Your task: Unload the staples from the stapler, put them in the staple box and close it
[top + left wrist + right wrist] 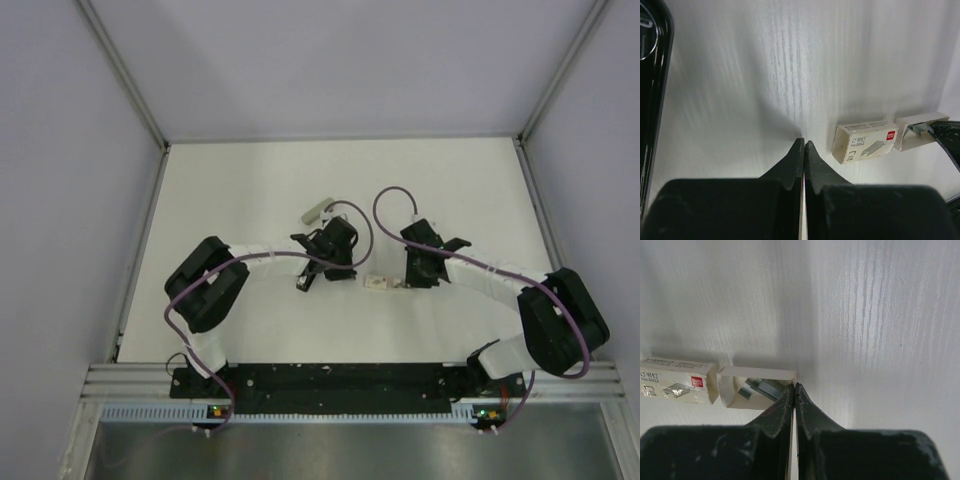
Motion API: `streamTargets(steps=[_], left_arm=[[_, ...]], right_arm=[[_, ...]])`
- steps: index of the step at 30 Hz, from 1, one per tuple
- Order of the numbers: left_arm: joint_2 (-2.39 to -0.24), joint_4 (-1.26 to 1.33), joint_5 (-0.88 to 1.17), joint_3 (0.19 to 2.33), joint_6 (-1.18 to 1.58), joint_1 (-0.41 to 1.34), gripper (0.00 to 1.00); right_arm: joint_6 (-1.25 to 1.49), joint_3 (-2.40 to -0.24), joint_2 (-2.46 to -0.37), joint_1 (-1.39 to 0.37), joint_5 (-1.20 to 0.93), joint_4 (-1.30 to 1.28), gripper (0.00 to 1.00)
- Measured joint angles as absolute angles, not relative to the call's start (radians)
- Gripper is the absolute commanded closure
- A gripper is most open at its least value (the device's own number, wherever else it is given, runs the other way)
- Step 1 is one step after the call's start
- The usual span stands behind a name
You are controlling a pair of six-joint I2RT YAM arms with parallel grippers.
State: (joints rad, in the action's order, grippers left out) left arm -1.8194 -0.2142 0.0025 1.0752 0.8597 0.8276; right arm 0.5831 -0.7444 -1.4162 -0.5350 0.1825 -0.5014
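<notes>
The black glossy stapler point(305, 281) lies on the white table just left of my left gripper point(337, 272). In the left wrist view it is a dark strip along the left edge point(652, 100). My left gripper point(804, 142) is shut and empty. A small staple box point(377, 283) point(865, 142) point(677, 380) lies between the arms, with its open inner tray point(920, 131) point(757, 387) holding metal staples point(760, 388). My right gripper point(407, 283) point(794, 386) is shut, its tips at the tray's right corner.
A pale olive-grey short bar point(316, 211) lies further back, behind the left wrist. Grey walls enclose the table on three sides. Purple cables loop over both arms.
</notes>
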Motion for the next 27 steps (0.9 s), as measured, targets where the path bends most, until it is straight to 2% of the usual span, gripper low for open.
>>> streamTargets(steps=[27], left_arm=[[-1.873,-0.226,0.044,1.134,0.843,0.857,1.0]], right_arm=[[0.596,-0.775,-1.455,-0.57,0.199,-0.503,1.0]])
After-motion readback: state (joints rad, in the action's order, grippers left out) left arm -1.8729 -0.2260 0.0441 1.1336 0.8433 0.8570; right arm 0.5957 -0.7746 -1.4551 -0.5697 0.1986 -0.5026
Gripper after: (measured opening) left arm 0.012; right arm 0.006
